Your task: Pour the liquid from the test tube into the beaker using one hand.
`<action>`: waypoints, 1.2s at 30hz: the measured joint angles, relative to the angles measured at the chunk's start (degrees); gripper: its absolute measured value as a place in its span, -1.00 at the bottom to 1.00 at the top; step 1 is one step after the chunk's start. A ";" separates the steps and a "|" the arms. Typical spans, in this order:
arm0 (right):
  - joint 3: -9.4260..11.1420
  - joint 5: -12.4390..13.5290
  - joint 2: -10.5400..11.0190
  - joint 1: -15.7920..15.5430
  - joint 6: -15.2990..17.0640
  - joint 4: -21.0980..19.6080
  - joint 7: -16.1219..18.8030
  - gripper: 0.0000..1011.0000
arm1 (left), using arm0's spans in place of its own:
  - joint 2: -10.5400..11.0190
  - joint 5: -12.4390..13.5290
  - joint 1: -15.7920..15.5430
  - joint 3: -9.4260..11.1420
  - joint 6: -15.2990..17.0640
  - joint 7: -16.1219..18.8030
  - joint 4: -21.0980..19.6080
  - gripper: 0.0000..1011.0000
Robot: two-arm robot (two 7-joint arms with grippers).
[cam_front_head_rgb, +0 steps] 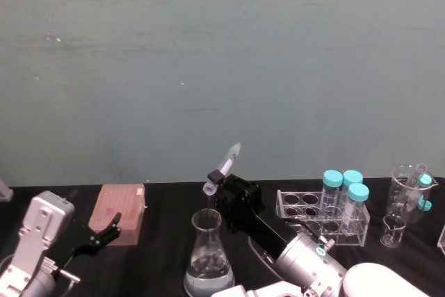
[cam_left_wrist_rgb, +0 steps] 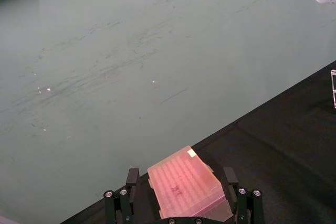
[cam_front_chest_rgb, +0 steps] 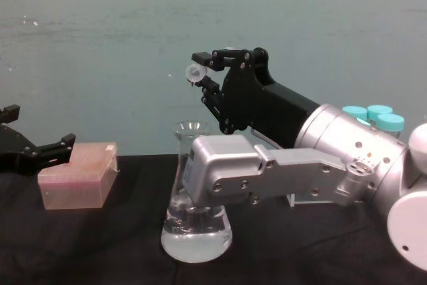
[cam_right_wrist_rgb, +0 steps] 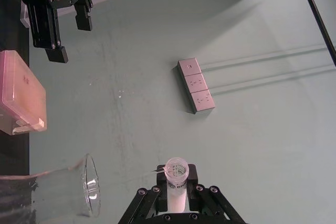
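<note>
My R arm (cam_front_chest_rgb: 347,145): fat silver-grey barrel links, a boxy grey link w/ dark screw holes, white rounded shell at the body end. R gripper (cam_front_chest_rgb: 200,73): matte black, scissor-type linkage, small silver screw heads. L gripper (cam_front_head_rgb: 104,231): same black build, on the boxy silver-grey L arm (cam_front_head_rgb: 38,231).

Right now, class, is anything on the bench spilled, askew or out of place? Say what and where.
Nothing looks spilled or broken. Only the tube is askew: the right gripper's jaws hold it tilted, rim down, over the flask, which fits pouring. The table by the flask looks dry. The left gripper sits open beside the pink box.
</note>
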 joint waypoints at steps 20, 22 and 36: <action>-0.35 -0.56 -0.05 0.43 -0.03 0.76 -1.14 -0.59 | 0.00 0.00 0.00 0.00 0.00 0.00 0.00 0.98; -0.35 -0.56 -0.04 0.43 -0.03 0.77 -1.13 -0.59 | 0.00 0.00 0.00 0.00 0.00 0.00 0.00 0.98; -0.29 -0.54 -0.04 0.42 -0.03 0.74 -1.07 -0.59 | -0.01 0.00 0.00 0.00 0.00 0.00 0.00 0.98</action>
